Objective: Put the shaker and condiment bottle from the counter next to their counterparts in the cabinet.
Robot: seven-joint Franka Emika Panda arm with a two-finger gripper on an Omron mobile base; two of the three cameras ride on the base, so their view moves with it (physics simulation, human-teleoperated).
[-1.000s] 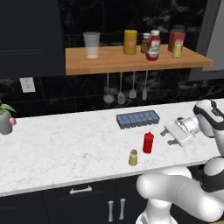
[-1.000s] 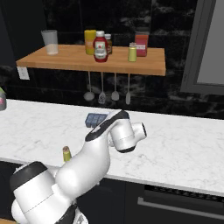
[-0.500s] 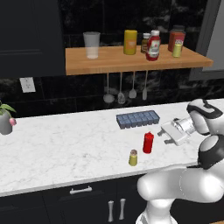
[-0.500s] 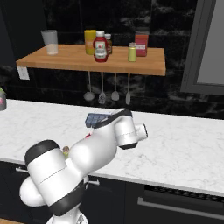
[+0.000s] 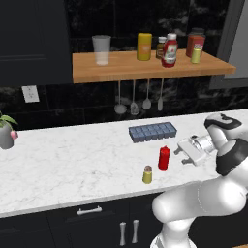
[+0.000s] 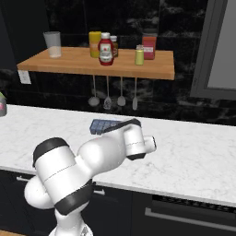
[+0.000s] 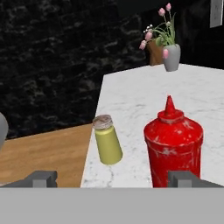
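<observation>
The small red condiment bottle stands near the front of the white marble counter. The short yellow-green shaker stands just in front of it and to its left. My gripper is open, level with the bottle and just to its right, with nothing between its fingers. On the wooden cabinet shelf stand the tall yellow bottle, the labelled ketchup bottle and the bigger shaker.
A blue-grey ice tray lies on the counter behind the red bottle. A glass cup and a red canister share the shelf, and utensils hang below it. A flower vase stands at the counter's far left.
My hand has edged left toward the red bottle while the arm's elbow swung round. The bottle and the shaker have not moved.
</observation>
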